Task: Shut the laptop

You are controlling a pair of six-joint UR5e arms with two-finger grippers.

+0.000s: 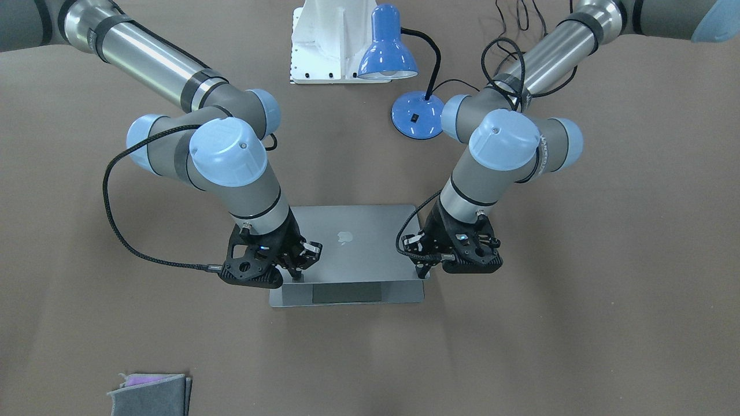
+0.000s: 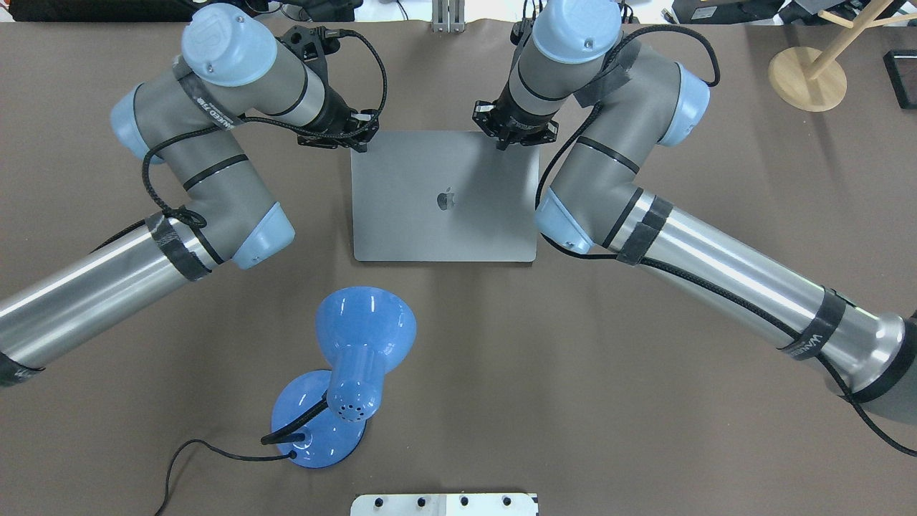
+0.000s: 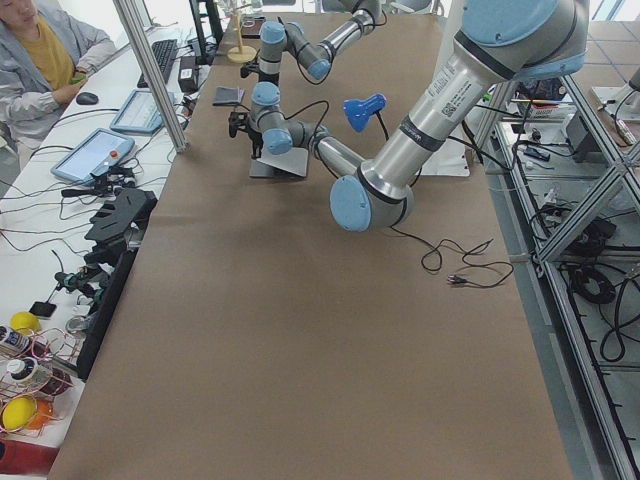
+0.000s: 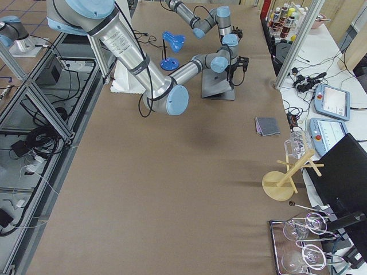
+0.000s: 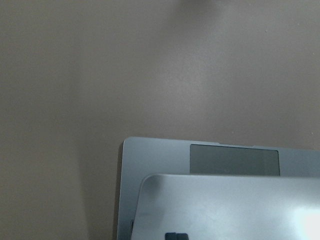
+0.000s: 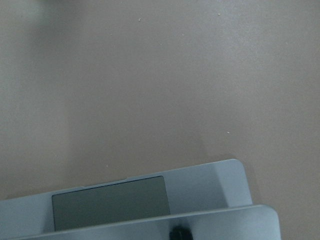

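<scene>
The space-grey laptop (image 1: 352, 242) lies mid-table, partly open. Its lid, with the apple logo up, is tilted low over the base. The strip of base with the trackpad (image 1: 347, 293) shows beyond the lid's free edge; keys and screen are hidden. Only the lid shows in the overhead view (image 2: 444, 204). My left gripper (image 1: 426, 271) is shut, its tips on the lid's free edge at one corner (image 2: 356, 143). My right gripper (image 1: 297, 274) is shut, its tips on the same edge at the other corner (image 2: 512, 141). Both wrist views show the lid's edge (image 5: 225, 200) (image 6: 150, 225) over the base.
A blue desk lamp (image 2: 362, 344) with a black cable stands on the robot's side of the laptop. A white block (image 1: 326, 40) sits behind it. A grey cloth pouch (image 1: 151, 395) lies at the far table edge. A wooden stand (image 2: 806, 77) is at the far right.
</scene>
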